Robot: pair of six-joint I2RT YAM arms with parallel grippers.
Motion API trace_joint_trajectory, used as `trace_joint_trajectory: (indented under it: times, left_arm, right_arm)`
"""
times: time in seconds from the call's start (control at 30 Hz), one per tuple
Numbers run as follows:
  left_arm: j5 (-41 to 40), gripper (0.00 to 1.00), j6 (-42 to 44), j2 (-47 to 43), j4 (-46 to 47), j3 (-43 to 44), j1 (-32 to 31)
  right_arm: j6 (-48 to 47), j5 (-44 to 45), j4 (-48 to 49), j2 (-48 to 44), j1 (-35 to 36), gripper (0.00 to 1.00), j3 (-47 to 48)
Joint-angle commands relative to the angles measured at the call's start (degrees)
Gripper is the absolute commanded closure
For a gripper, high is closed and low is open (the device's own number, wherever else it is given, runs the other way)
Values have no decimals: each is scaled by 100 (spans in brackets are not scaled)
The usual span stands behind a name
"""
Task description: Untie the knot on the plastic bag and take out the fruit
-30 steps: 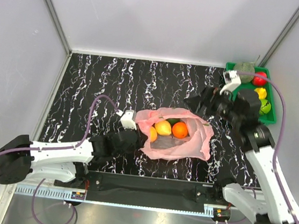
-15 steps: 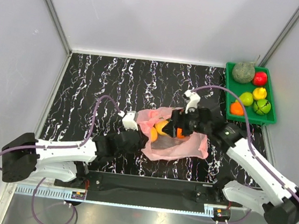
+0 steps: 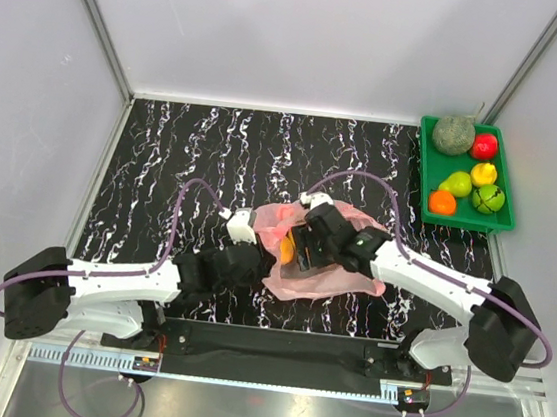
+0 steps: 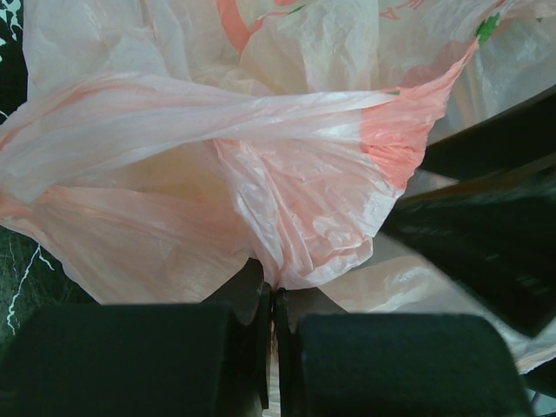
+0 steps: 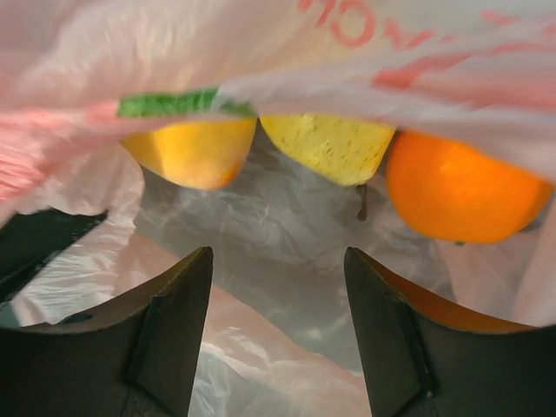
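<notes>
Nearest us, the left gripper [image 4: 274,291] is pressed together on a fold of the plastic bag [image 4: 287,191], pinning its left edge. The bag's mouth gapes, so we judge the untying done. Inside it, the right gripper [image 5: 278,295] has its jaws apart around nothing, facing the fruit [image 5: 334,148] (three pieces show, none gripped). Farther off to the right, the green tray [image 3: 468,224] already holds several fruits. Emptying the bag is what's left.
</notes>
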Motion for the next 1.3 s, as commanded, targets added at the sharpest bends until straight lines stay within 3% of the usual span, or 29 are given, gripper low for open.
trace_joint_trajectory:
  times: [0.0,0.27,0.43,0.87,1.13,1.27]
  left_arm:
    - [-108,100,-47,9,316,21,-11]
    - [-91,100,-38,79,316,83,-11]
    - [-64,100,-38,124,325,126,-20]
    - [-187,100,-3,-149,140,56,-11]
    - [-196,100,-3,-219,105,56,-11]
    - [-170,100,-3,-201,105,91,-11]
  right_arm:
    - [323,1017,232,138,299,29,-205]
    - [-282,1835,1714,464,388,5,-706]
    - [-784,1300,2561,631,388,4,-698]
    - [-952,1035,2981,1870,238,0,-179]
    - [-714,1536,3501,1563,203,0,-170]
    - [-661,1353,3537,1536,98,0,-118]
